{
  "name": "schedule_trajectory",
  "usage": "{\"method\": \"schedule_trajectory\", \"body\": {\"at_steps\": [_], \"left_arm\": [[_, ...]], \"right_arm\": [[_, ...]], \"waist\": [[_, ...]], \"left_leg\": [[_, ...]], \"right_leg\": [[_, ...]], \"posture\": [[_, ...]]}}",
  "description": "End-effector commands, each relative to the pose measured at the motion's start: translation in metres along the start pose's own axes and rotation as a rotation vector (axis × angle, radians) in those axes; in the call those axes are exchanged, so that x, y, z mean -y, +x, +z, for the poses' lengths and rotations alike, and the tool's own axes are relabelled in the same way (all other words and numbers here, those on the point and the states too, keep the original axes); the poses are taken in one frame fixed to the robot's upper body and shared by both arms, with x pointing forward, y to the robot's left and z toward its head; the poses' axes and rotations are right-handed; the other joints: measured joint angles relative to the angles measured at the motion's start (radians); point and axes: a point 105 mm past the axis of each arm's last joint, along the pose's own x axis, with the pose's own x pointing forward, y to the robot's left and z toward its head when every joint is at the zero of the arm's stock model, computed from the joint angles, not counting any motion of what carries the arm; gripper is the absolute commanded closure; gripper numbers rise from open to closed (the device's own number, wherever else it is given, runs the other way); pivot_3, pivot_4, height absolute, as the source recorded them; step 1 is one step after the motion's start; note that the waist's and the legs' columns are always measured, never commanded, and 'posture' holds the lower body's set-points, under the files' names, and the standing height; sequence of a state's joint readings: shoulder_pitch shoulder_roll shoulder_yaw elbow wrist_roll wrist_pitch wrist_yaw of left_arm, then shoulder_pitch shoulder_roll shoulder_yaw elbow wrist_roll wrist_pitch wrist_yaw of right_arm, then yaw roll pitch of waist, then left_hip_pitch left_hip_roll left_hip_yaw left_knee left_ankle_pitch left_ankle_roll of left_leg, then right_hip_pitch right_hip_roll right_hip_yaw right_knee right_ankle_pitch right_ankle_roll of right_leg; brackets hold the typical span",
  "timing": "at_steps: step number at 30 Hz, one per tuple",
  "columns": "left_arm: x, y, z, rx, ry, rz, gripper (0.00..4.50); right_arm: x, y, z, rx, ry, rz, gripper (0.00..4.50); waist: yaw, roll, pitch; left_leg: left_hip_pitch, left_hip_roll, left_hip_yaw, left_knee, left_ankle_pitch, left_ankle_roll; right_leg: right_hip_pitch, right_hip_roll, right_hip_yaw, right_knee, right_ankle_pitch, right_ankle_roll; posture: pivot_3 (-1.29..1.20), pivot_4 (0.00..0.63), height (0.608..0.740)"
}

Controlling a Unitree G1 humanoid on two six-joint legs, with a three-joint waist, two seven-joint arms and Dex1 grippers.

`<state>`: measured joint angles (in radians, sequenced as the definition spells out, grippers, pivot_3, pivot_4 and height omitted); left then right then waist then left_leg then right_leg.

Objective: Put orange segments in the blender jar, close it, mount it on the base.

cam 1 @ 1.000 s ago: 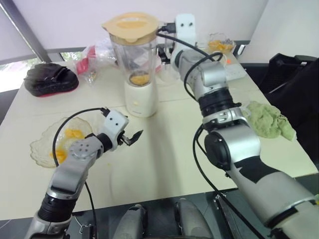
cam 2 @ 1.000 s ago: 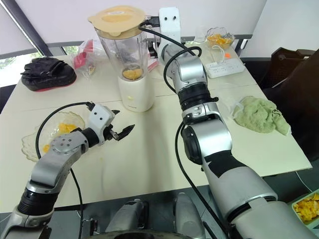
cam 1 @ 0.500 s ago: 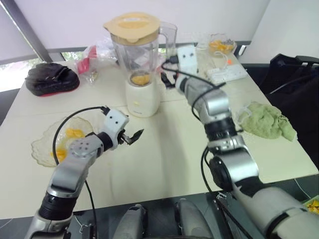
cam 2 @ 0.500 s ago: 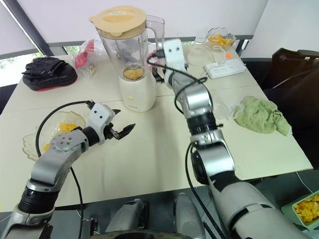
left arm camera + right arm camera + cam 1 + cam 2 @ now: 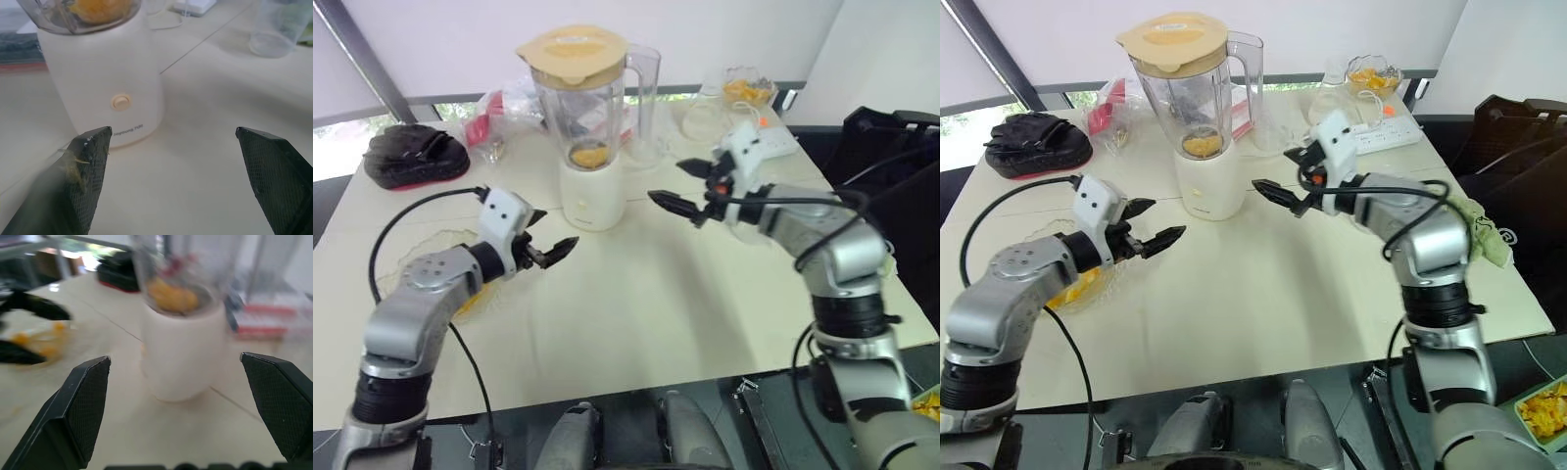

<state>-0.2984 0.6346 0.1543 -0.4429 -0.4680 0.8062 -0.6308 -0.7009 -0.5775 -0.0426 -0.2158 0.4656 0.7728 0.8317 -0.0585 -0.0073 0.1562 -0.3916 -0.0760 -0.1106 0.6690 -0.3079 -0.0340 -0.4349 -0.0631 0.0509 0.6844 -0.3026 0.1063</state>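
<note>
The blender jar (image 5: 579, 108) stands on its white base (image 5: 590, 199) at the table's middle back. Its beige lid (image 5: 573, 46) is on, and orange segments (image 5: 588, 155) lie at the jar's bottom. My left gripper (image 5: 548, 250) hovers open and empty just left of the base (image 5: 108, 93), above the table. To the right of the blender, my right gripper (image 5: 1277, 172) hangs open and empty, pointing at the base (image 5: 183, 352). A glass bowl (image 5: 1038, 240) with more orange segments (image 5: 1077, 286) sits under my left forearm.
A black bag (image 5: 416, 157) lies at the back left, with pink packets (image 5: 494, 106) beside it. A power strip (image 5: 771, 140), a clear cup (image 5: 703, 117) and a small bowl of orange pieces (image 5: 749, 88) stand at the back right. A green cloth (image 5: 1477, 245) lies behind my right arm.
My right arm has drawn back from behind the blender to its front right, off the jar. My left gripper has shifted left and risen a little.
</note>
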Motion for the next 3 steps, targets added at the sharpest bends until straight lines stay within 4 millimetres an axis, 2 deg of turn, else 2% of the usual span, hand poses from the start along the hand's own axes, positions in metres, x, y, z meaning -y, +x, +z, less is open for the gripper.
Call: {"method": "schedule_trajectory", "body": {"at_steps": [1, 3], "left_arm": [[0.0039, -0.0128, 0.0211, 0.044, 0.046, -0.037, 0.26], [0.0051, -0.0169, 0.0227, 0.044, 0.046, -0.044, 0.26]], "right_arm": [[-0.0123, -0.0173, 0.0134, 0.031, -0.042, 0.092, 0.05], [-0.0147, -0.0243, 0.012, 0.013, -0.039, 0.114, 0.05]], "waist": [[0.003, 0.0, 0.0], [0.006, 0.0, 0.0]], "left_leg": [[0.0, 0.0, 0.0, 0.0, 0.0, 0.0], [0.0, 0.0, 0.0, 0.0, -0.001, 0.001]], "right_leg": [[0.0, 0.0, 0.0, 0.0, 0.0, 0.0], [0.0, 0.0, 0.0, 0.0, 0.0, 0.0]], "posture": [[0.0, 0.15, 0.74], [0.0, 0.15, 0.74]]}}
